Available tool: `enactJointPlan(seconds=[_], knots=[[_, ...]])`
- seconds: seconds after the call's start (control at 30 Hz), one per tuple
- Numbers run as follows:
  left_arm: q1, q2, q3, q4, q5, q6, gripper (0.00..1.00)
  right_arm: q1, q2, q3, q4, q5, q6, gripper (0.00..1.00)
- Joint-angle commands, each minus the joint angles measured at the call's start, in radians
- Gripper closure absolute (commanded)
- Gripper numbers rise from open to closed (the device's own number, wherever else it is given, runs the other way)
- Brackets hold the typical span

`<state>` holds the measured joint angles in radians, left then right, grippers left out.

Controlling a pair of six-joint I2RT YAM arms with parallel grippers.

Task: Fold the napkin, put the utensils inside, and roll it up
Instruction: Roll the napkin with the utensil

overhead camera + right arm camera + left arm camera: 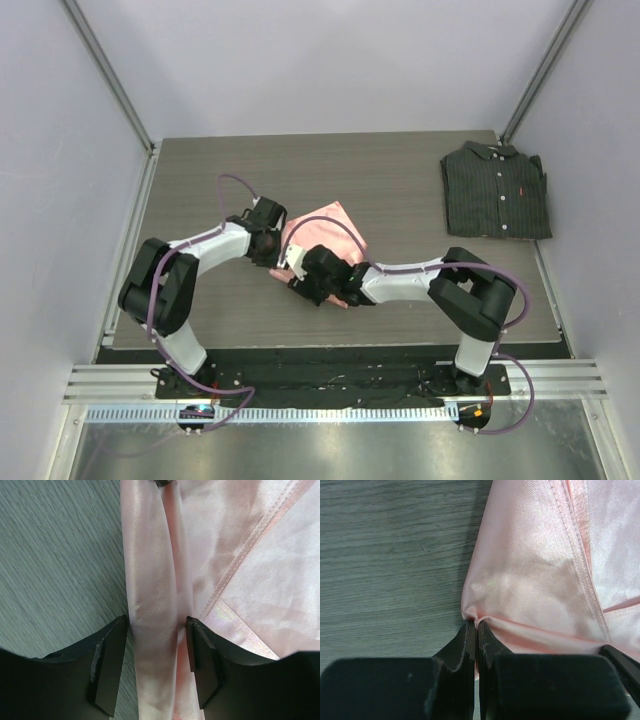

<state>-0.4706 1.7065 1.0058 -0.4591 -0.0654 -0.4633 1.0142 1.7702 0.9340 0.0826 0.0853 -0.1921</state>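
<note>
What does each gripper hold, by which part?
The left gripper pinches the salmon-pink satin napkin at a folded edge. The right gripper straddles its rolled fold; it is still closing.

Overhead view from behind; both wrist views close on napkin (pixel 535 570).

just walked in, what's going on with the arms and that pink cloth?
Both arms are working the napkin mid-table. The left tool is shut, pinching the napkin's edge. The right tool straddles a rolled-up ridge of the cloth, with a finger against each side, still closing on it. No fork is in view, and whether it's inside the roll can't be told. The shirt lies folded, apart at the far right.
</note>
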Motion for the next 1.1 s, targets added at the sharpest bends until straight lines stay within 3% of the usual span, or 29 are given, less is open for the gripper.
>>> enactJointPlan(seconds=[0.0,0.17,0.23,0.27,0.33,0.37,0.43,0.47,0.57,0.8,0.83,1.07], knots=[[0.004,0.051,-0.015,-0.035,0.015,0.000,1.00,0.000,0.037,0.040,0.023,0.011,-0.018,0.44],[0.006,0.038,-0.018,-0.021,0.024,-0.006,1.00,-0.014,0.055,0.046,-0.036,-0.021,0.019,0.68],[0.006,0.024,-0.019,-0.018,0.019,-0.017,1.00,-0.017,0.060,0.045,-0.056,-0.047,0.031,0.73],[0.010,0.009,-0.019,-0.018,0.016,-0.020,0.95,-0.020,0.061,0.039,-0.073,-0.073,0.045,0.76],[0.016,-0.011,-0.027,-0.015,0.006,-0.038,0.88,-0.026,0.066,0.035,-0.076,-0.123,0.059,0.78],[0.024,-0.040,-0.032,-0.007,0.001,-0.046,0.77,-0.026,0.069,0.032,-0.113,-0.151,0.071,0.79],[0.033,-0.073,-0.047,0.002,-0.016,-0.057,0.70,-0.031,0.064,0.023,-0.122,-0.182,0.086,0.80],[0.039,-0.088,-0.065,0.005,-0.023,-0.072,0.58,-0.034,0.061,0.011,-0.122,-0.194,0.094,0.80],[0.064,-0.159,-0.120,0.025,-0.050,-0.096,0.43,-0.051,0.052,-0.012,-0.124,-0.268,0.131,0.81],[0.086,-0.366,-0.310,0.175,-0.037,-0.172,0.29,-0.126,0.060,-0.029,-0.119,-0.550,0.227,0.81],[0.086,-0.421,-0.334,0.228,-0.024,-0.179,0.23,-0.153,0.063,-0.034,-0.115,-0.576,0.233,0.81],[0.086,-0.588,-0.481,0.410,0.119,-0.193,0.17,-0.256,0.115,-0.035,-0.090,-0.809,0.298,0.81]])
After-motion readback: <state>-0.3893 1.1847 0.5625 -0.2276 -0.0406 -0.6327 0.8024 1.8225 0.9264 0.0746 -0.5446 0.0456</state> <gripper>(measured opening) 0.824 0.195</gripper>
